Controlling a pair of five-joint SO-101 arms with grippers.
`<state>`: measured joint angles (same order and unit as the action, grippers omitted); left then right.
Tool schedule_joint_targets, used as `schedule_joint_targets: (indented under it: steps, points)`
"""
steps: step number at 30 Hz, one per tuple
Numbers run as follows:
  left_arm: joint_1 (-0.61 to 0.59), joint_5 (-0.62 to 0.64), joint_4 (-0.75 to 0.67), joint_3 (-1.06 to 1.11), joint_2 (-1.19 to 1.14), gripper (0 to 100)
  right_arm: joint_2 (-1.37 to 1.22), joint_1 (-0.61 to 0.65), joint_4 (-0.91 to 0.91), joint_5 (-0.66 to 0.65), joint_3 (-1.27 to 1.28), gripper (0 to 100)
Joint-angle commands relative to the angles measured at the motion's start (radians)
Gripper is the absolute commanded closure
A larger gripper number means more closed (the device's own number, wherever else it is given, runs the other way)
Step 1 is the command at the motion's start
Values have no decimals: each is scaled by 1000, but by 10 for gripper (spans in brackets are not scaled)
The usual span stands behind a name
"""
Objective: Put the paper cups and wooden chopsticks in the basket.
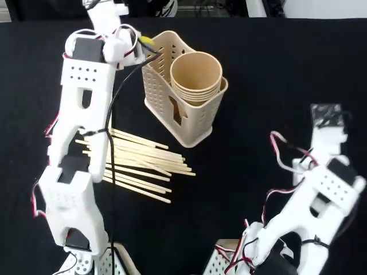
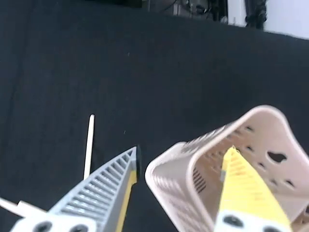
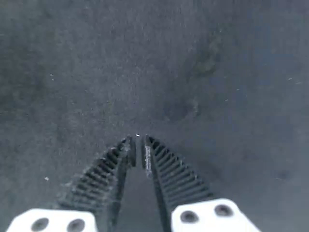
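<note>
Starting at the left edge of the table (image 1: 275, 63), we see the left arm (image 1: 80, 114) stretched from the near-left corner up toward the far edge. Partly under it, the wooden chopsticks (image 1: 140, 163) lie in a loose pile on the left half of the table, flat on the black cloth and outside the basket (image 1: 186, 117), close to its near side.

The left gripper (image 1: 149, 48) sits at the basket's far-left corner. In the left wrist view, the left gripper (image 2: 183, 151) has its fingers spread wide apart. The grey finger (image 2: 104, 193) is outside the basket (image 2: 169, 179) and the yellow one (image 2: 241, 188) is down inside it, so the basket's wall stands between them. We see a gap between the grey finger and that wall. A single pale stick (image 2: 89, 145) lies on the cloth just beyond the grey finger.

The basket stands upright a little left of the table's middle, toward the far edge. The paper cups (image 1: 196, 74) are nested in one stack inside it, mouths up.

Toward the right edge, the right arm (image 1: 312, 200) rises from the near edge. The right gripper (image 1: 325, 114) is well apart from the basket. In its own wrist view, the right gripper (image 3: 137, 142) has its fingers drawn almost together with only a thin slit between the tips. It holds nothing and is over bare cloth.
</note>
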<state>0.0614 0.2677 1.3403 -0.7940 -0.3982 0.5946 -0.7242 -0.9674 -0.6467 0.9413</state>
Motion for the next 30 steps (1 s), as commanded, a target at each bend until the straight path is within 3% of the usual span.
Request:
schedule_joint_targets:
  steps: [1,4,7,12,20,30]
  points:
    - [19,-5,5,-122,-57,720,33,17,144,2,120,943]
    - [22,-5,5,-179,-147,722,33,60,245,5,223,943]
    - [22,2,11,-213,-236,729,28,132,319,95,303,943]
    - [21,130,40,-245,-310,867,31,207,407,219,357,943]
    - [22,281,262,-438,-302,945,30,209,411,226,358,945]
    - [90,279,367,-670,-311,941,27,209,407,226,360,945]
